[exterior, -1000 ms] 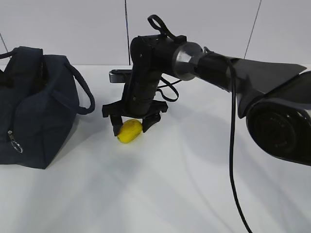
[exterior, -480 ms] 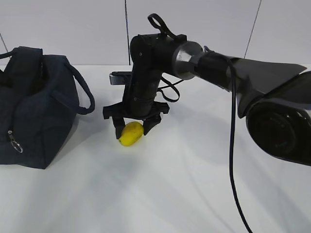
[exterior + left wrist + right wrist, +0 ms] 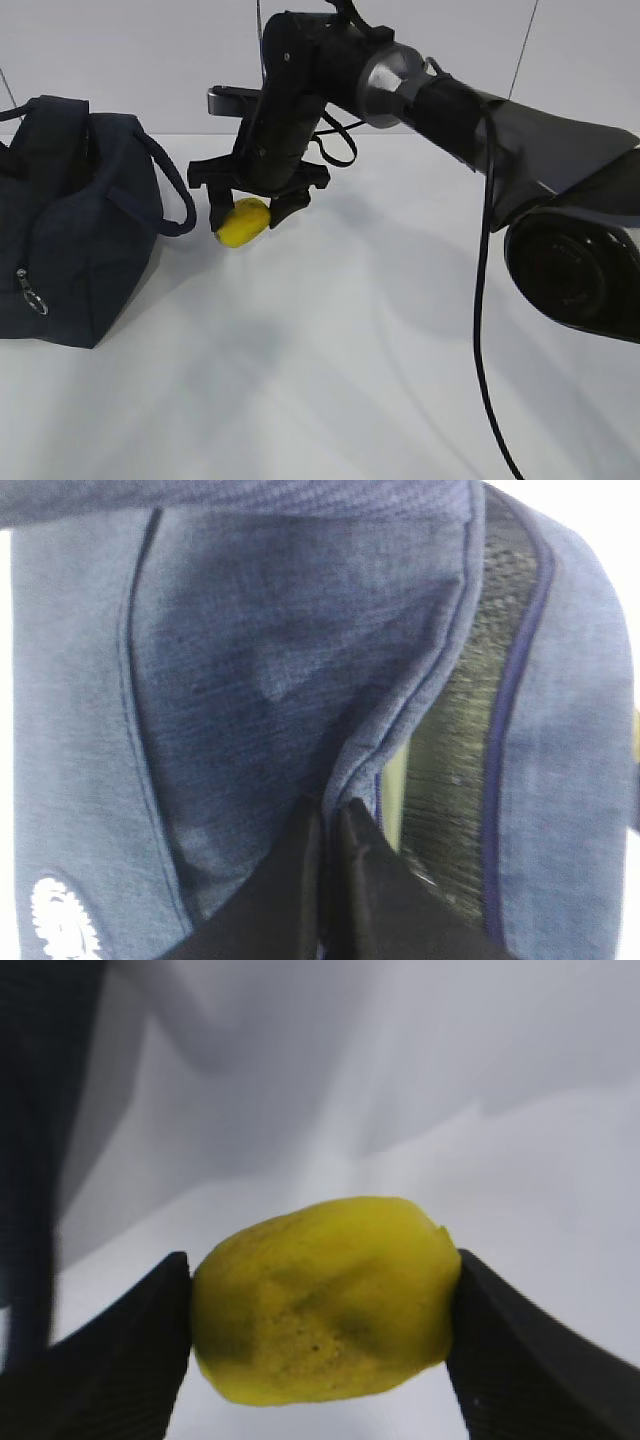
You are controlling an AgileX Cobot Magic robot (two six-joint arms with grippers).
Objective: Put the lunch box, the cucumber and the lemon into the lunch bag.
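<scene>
our right pincer (image 3: 245, 210) grips the lemon (image 3: 243, 222) between its fingers, lifted off the tabletop (image 3: 350, 380) just beside the bag (image 3: 75, 220). our left pincer (image 3: 330, 880) is closed, pinching the bag's fabric edge.

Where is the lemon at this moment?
In the exterior view the lemon is left of centre, held off the table between the right gripper fingers, just right of the lunch bag.
</scene>
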